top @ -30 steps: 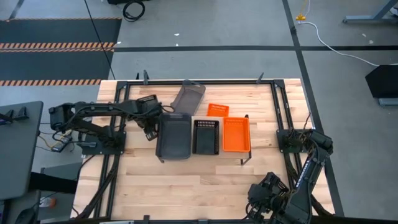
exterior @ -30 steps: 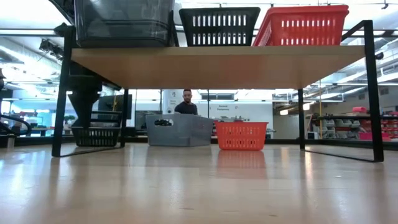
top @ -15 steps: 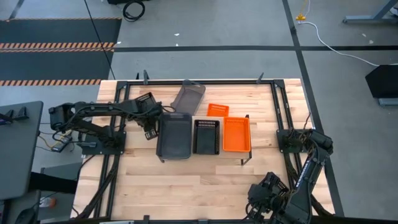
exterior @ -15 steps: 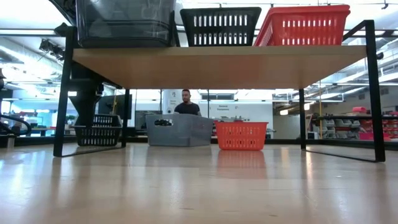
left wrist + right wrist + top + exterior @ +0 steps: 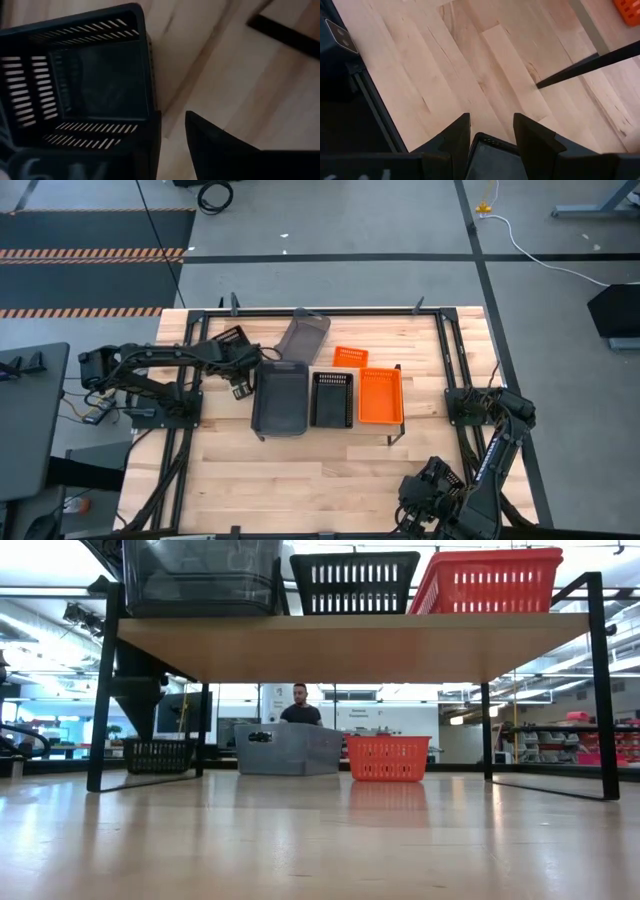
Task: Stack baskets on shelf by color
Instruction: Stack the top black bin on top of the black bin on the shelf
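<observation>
My left tool [image 5: 170, 135] has lowered the black basket [image 5: 80, 80] onto the bench beside the shelf [image 5: 395, 423]; its fingers straddle the near wall. Restacking probably follows.

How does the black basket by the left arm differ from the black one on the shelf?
The black basket by the left end effector sits on the table, angled, at; the shelf black basket sits square on the shelf, between grey and orange baskets. Both are black, perforated and upright.
</observation>
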`<state>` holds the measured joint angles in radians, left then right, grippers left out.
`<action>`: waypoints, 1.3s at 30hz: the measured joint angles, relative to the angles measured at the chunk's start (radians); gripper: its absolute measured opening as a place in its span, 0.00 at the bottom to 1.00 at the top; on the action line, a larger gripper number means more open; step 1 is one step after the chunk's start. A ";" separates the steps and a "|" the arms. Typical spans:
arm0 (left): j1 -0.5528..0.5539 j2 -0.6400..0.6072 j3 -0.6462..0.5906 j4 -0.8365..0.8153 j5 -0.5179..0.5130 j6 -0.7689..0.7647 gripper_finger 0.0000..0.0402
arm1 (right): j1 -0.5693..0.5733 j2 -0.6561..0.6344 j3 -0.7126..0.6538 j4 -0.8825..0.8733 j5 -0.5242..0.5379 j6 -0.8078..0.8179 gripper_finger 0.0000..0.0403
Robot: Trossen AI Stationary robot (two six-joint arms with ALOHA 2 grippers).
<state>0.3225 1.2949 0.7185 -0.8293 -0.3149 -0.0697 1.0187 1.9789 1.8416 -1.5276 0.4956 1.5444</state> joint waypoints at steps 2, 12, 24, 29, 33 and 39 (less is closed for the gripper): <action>0.000 0.000 0.001 0.000 -0.007 0.002 0.21 | 0.000 0.000 0.000 0.000 0.000 0.000 0.39; -0.002 -0.001 0.020 -0.044 -0.031 -0.003 0.24 | -0.001 0.000 0.000 -0.001 0.000 -0.003 0.39; 0.048 0.032 -0.007 0.026 -0.063 -0.050 0.50 | -0.001 0.000 0.000 0.000 0.000 -0.003 0.39; 0.091 0.071 -0.035 0.079 -0.007 -0.048 0.49 | -0.002 0.000 0.000 -0.001 0.000 -0.003 0.39; 0.114 0.080 -0.039 0.071 -0.012 -0.025 0.33 | -0.005 0.000 0.000 -0.004 0.000 -0.003 0.39; 0.126 0.057 0.016 -0.004 -0.020 0.004 0.04 | -0.007 0.000 0.000 -0.005 0.000 -0.014 0.39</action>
<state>0.4490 1.3524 0.7340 -0.8332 -0.3345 -0.0662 1.0115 1.9789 1.8416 -1.5325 0.4953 1.5305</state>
